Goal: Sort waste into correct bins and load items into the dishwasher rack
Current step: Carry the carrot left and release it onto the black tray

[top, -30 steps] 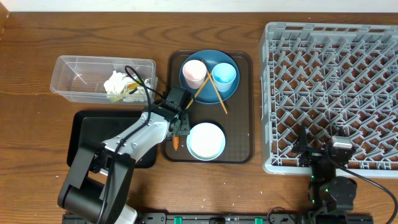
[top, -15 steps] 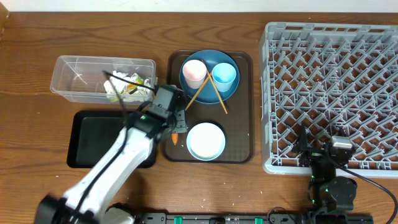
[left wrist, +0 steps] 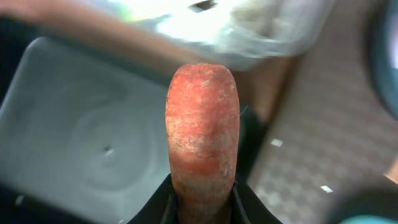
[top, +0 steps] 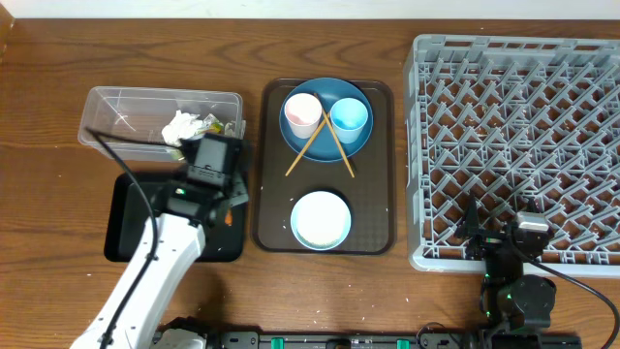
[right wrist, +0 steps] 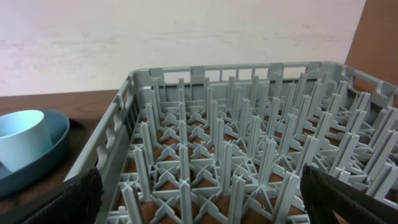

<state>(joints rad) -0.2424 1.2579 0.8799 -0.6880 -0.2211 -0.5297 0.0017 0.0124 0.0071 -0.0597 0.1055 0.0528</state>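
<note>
the short orange carrot [left wrist: 202,134] is clenched at its lower end by the left fingers [left wrist: 155,208], above the right part of the black tray [top: 126,213] and just near of the clear box [top: 126,121] with the tissue [top: 180,128]. right of that, the blue plate [top: 327,90] and bowl [top: 321,219] sit on the brown tray [top: 378,194]. the right fingers [right wrist: 68,199] are spread and empty at the rack [right wrist: 249,155]'s near edge.

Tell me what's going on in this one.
The left gripper is shut on the carrot, holding it over the black tray's right end, next to the clear box with the tissue and wrapper in it. The right gripper sits open at the rack's near edge. The plate, cups, chopsticks and bowl are on the brown tray; nothing is in the rack yet.
</note>
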